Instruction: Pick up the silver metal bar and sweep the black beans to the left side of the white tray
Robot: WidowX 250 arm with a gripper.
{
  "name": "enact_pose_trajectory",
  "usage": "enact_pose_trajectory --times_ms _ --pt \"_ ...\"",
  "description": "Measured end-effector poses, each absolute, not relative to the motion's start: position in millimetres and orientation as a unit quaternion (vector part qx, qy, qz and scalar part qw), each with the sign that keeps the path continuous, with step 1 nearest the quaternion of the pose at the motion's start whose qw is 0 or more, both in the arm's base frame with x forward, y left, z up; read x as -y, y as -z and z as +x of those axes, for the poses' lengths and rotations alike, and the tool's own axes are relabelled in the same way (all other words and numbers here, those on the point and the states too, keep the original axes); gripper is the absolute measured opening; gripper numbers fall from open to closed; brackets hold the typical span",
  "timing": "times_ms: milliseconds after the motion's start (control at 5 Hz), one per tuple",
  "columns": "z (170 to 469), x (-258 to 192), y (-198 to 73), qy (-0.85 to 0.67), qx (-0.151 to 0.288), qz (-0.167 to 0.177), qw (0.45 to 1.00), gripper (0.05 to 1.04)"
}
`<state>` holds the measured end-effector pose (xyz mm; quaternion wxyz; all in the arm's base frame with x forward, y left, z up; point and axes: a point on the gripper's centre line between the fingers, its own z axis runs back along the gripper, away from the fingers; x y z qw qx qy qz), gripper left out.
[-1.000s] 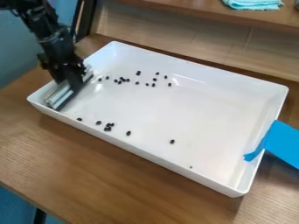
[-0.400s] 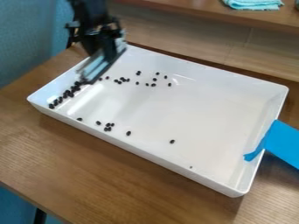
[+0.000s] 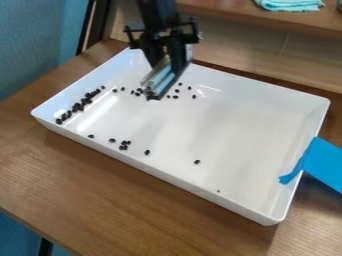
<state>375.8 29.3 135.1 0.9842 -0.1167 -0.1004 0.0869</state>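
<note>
The black gripper hangs over the back left part of a white tray, shut on a flat scraper-like tool with a pale face and a dark lower edge. That tool is held tilted above the tray floor, near a loose group of dark beans. A dense row of dark beans lies along the tray's left side. Several more beans are scattered near the front wall, with a single bean farther right.
Blue tape is stuck over the tray's right rim. Under the tray is a wooden table. A wooden shelf with a folded turquoise cloth stands behind, and a blue wall is at the left.
The gripper has lifted the tool from the tray's left side and carried it rightward. The row of beans at that side has come into sight.
</note>
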Motion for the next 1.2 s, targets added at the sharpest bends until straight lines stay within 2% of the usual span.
enact_pose_trajectory --times_ms 200,600,800,1000,1200 --pt "380.6 -3.9 -126.8 -0.083 0.109 -0.103 0.985 0.381" --pt "370.8 31.8 -96.1 -0.095 0.105 -0.094 0.986 0.381" --pt "363.3 32.9 -80.4 -0.097 0.103 -0.091 0.986 0.381" --pt "361.6 30.1 -64.6 -0.095 0.120 -0.084 0.985 0.381" --pt "361.4 23.4 -40.4 -0.103 0.127 -0.074 0.984 0.381"
